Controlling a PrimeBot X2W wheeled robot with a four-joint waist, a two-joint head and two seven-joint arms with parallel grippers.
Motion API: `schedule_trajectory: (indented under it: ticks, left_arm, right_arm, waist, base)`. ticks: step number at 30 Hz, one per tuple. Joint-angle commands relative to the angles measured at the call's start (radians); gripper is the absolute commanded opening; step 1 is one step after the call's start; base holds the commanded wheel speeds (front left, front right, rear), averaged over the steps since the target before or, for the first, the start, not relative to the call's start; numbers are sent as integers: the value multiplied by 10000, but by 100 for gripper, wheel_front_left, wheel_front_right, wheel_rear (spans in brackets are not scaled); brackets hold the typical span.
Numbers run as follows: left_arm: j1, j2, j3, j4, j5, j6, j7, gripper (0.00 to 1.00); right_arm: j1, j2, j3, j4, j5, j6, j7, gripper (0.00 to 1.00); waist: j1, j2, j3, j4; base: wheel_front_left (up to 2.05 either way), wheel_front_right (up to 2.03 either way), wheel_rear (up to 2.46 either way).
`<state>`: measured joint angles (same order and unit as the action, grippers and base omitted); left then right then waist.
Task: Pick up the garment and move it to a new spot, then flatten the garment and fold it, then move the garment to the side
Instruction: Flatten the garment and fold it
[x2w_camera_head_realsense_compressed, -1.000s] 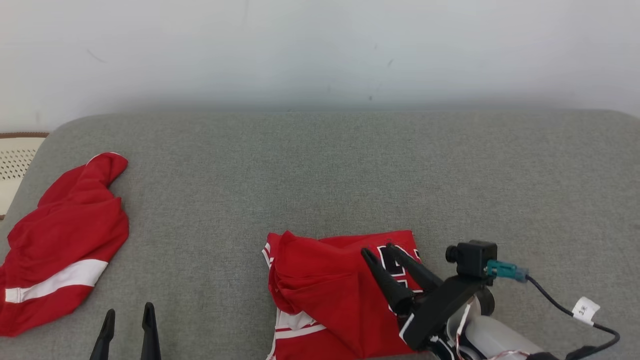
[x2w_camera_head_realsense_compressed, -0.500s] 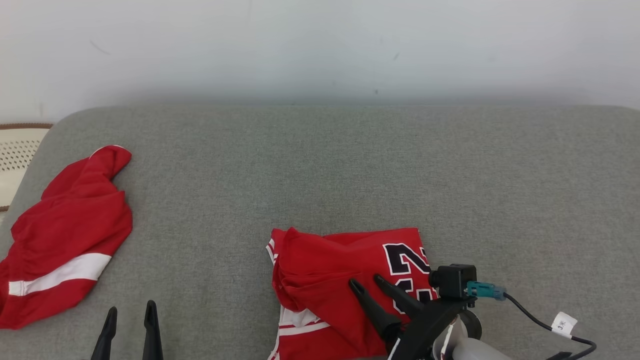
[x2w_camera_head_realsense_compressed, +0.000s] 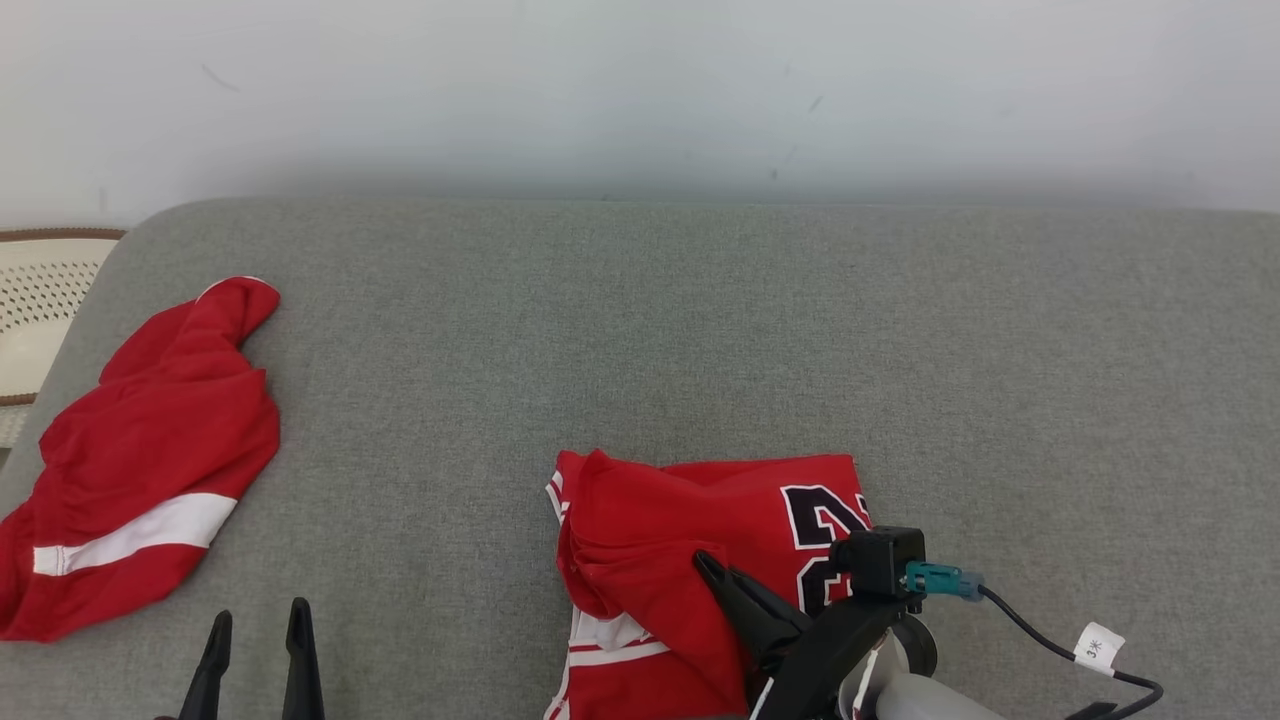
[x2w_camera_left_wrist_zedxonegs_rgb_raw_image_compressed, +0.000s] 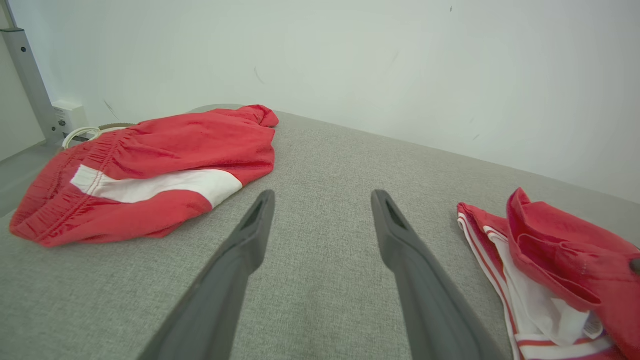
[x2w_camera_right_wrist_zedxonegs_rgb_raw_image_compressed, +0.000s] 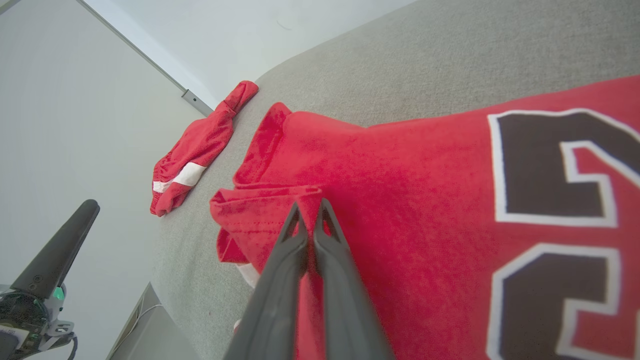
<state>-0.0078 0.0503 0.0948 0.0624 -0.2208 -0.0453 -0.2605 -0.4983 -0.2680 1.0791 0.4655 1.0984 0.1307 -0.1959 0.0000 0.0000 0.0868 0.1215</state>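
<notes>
My right claw (x2w_camera_right_wrist_zedxonegs_rgb_raw_image_compressed: 310, 206) is pinched shut on a fold of the red jersey (x2w_camera_head_realsense_compressed: 660, 520), which lies at the near edge of the grey cushion (x2w_camera_head_realsense_compressed: 640, 330). My left claw (x2w_camera_head_realsense_compressed: 257, 628) hangs open. Farther left lie red shorts (x2w_camera_head_realsense_compressed: 150, 450).

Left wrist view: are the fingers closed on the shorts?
No, the left gripper holds its fingers spread over grey cushion, clear of the red shorts.

R hand (x2w_camera_right_wrist_zedxonegs_rgb_raw_image_compressed: 310, 209) has pinched shut on jersey (x2w_camera_right_wrist_zedxonegs_rgb_raw_image_compressed: 410, 185) fold.
</notes>
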Motion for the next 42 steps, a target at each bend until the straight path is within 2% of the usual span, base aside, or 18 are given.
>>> schedule_trajectory:
  ticks: [1,17,18,19,20,26,33,37,42]
  left_arm:
    - [-16,3,49,37,-95,17,-29,100]
    - [18,3,-14,104,-107,16,-29,100]
    - [27,3,-18,110,-105,17,-29,100]
    - [48,3,-18,111,-107,29,-29,100]
    - [60,3,-22,109,-106,39,-29,100]
    - [123,3,11,98,-112,95,-29,100]
    - [231,1,60,17,-164,110,-29,100]
    - [284,3,108,-45,-154,121,-29,100]
    - [331,3,166,-86,-115,134,-29,100]
  right_arm:
    - [-31,-61,140,-52,62,1,-122,0]
    - [78,-223,1634,-1190,921,1,64,0]
    - [88,-216,1709,-1195,944,1,128,19]
    - [100,-180,1803,-1189,997,1,160,81]
    - [132,-141,1842,-1182,1091,1,191,100]
    - [32,-146,1978,-1370,1158,1,249,100]
    - [-339,-632,1784,-1647,1139,1,-389,100]
    - [-414,-944,1099,-1141,869,1,-625,100]
    - [-264,-1256,-269,-261,312,1,-695,100]
  waist:
    - [0,0,-41,-8]
    - [0,0,-204,143]
    - [0,0,-217,161]
    - [0,0,-244,188]
    - [0,0,-257,196]
    - [0,0,-329,178]
    - [0,0,-385,58]
    - [0,0,-404,-32]
    - [0,0,-436,-130]
  base:
    - [0,0,0]
    - [0,0,0]
    - [0,0,0]
    - [0,0,0]
    - [0,0,0]
    - [0,0,0]
    - [0,0,0]
    - [0,0,0]
    - [0,0,0]
